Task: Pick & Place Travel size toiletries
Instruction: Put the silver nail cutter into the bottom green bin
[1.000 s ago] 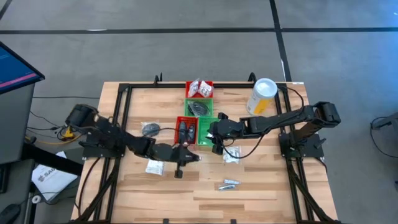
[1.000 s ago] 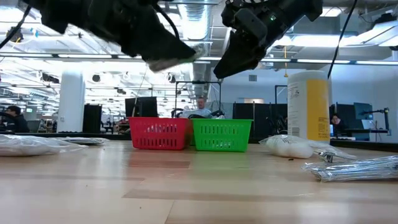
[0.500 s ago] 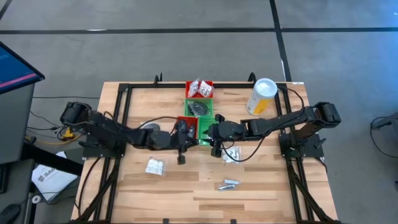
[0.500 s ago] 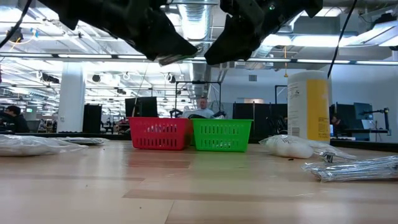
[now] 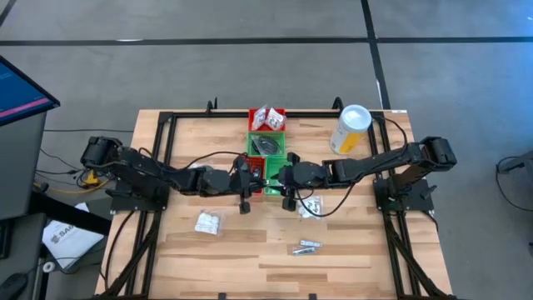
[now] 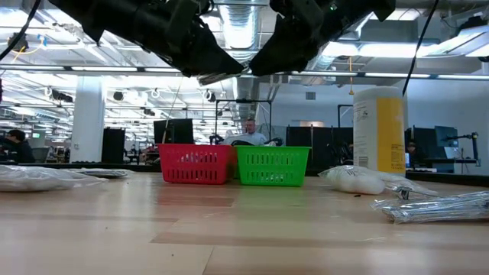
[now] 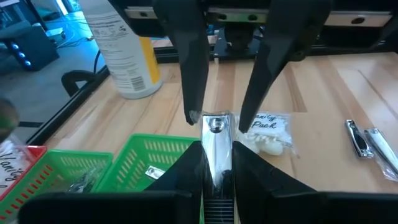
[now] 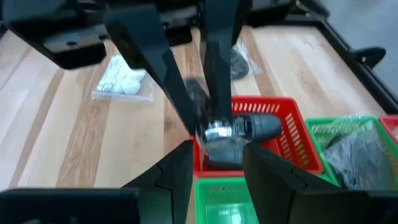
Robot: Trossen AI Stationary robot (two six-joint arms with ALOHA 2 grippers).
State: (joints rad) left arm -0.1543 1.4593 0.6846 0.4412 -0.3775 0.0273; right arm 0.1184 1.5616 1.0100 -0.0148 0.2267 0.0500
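We see the silvery nail clipper in the air over the middle of the table, above where the red tray [image 8: 298, 149] meets the green tray [image 7: 149, 155]. It is clamped lengthwise in the narrow-set fingers of the left gripper [image 5: 245, 179]. Its long axis runs straight out along those fingers, across the table from the left arm towards the right arm. It looks about level to us, with its rounded free end pointing at the right arm.

The right gripper [image 7: 217, 117] meets it nose to nose. Its fingers stand partly apart, one on each side of that free end, and we see no firm pinch yet.

We judge this to be a hand-over, and the chief risk is timing. If the left lets go before the right has closed, the clipper drops. It could fall into the wrong tray, hit a rim, or slide out towards the white sachet [image 7: 267, 127] on the table. The right has only a short, smooth end to grip, so the clipper could swivel or slip out. The two sets of fingertips are close together and could also knock against each other.
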